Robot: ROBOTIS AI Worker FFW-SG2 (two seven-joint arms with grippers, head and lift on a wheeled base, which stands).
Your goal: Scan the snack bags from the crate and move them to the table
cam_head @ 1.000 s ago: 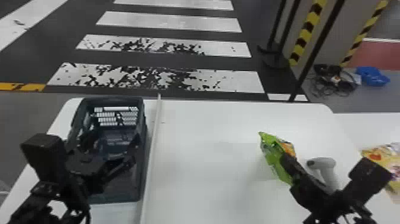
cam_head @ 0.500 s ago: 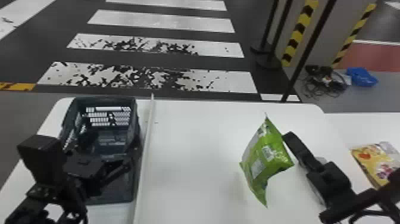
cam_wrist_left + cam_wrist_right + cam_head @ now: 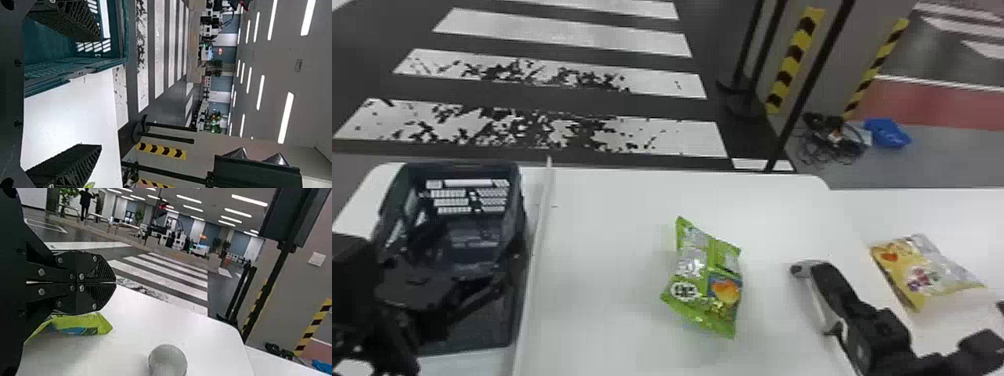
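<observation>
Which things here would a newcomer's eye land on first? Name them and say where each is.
The bright green snack bag stands out first, near the middle of the white table. Next come the dark crate on the table's left and, on the floor beyond, the white crossing stripes.

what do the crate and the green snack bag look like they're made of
The crate looks like dark molded plastic with a slight sheen, judging by the regular slots cut through its thin wall. The green snack bag seems to be thin glossy printed film, perhaps foil-lined: it has creases, bright highlights and flat crimped ends, though the lining can't be told.
</observation>
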